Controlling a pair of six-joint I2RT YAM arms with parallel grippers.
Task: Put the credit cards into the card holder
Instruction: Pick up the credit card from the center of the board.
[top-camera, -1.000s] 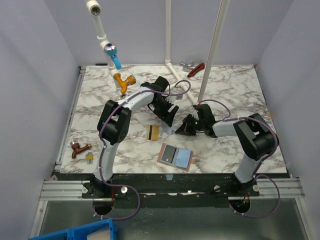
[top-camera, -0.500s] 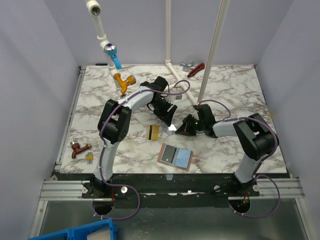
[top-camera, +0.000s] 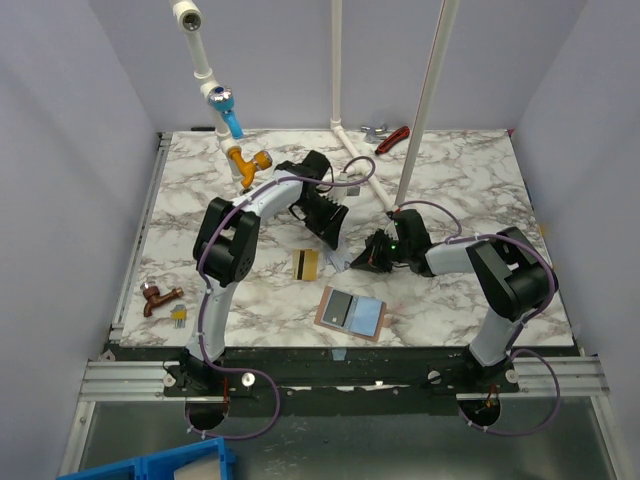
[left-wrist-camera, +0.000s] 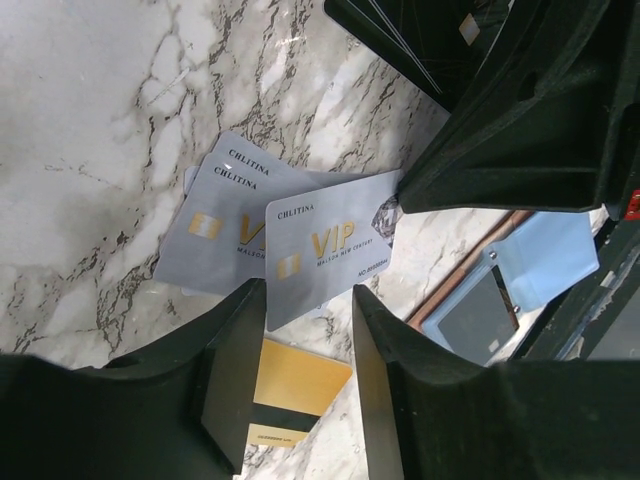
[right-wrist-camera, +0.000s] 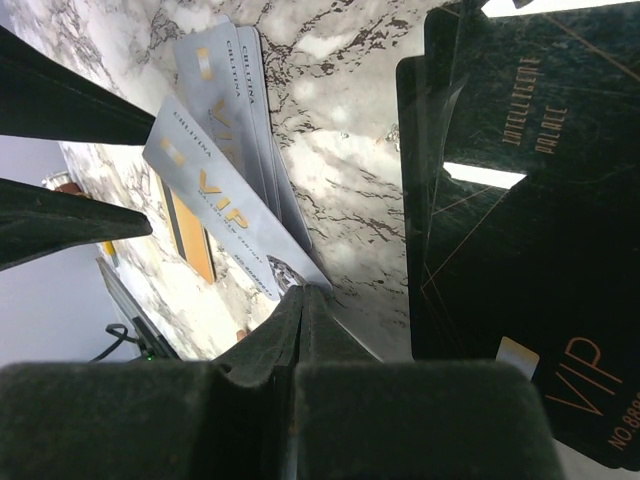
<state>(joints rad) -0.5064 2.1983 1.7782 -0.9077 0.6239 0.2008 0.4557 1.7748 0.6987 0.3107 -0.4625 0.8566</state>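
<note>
My right gripper (right-wrist-camera: 303, 300) is shut on one corner of a silvery-grey credit card (left-wrist-camera: 330, 245) and holds it tilted above the marble. My left gripper (left-wrist-camera: 308, 300) stands open around that card's opposite end, with a gap at each finger. More silvery cards (left-wrist-camera: 215, 225) lie flat beneath it. The gold card with a dark stripe (top-camera: 306, 263) lies just left of them. Black cards (right-wrist-camera: 520, 250) lie beside the right gripper. The tan card holder (top-camera: 352, 313) lies open near the front edge, with a grey card and a light blue one in it.
White pipes with blue and yellow taps (top-camera: 235, 125) stand at the back left. A brown tap (top-camera: 160, 295) lies at the left edge. A red-handled tool (top-camera: 392, 138) is at the back, and a white pole (top-camera: 420, 110) slants down behind the right gripper.
The left gripper's jaws have narrowed around the end of the raised silver card. The right gripper kept its hold and place.
</note>
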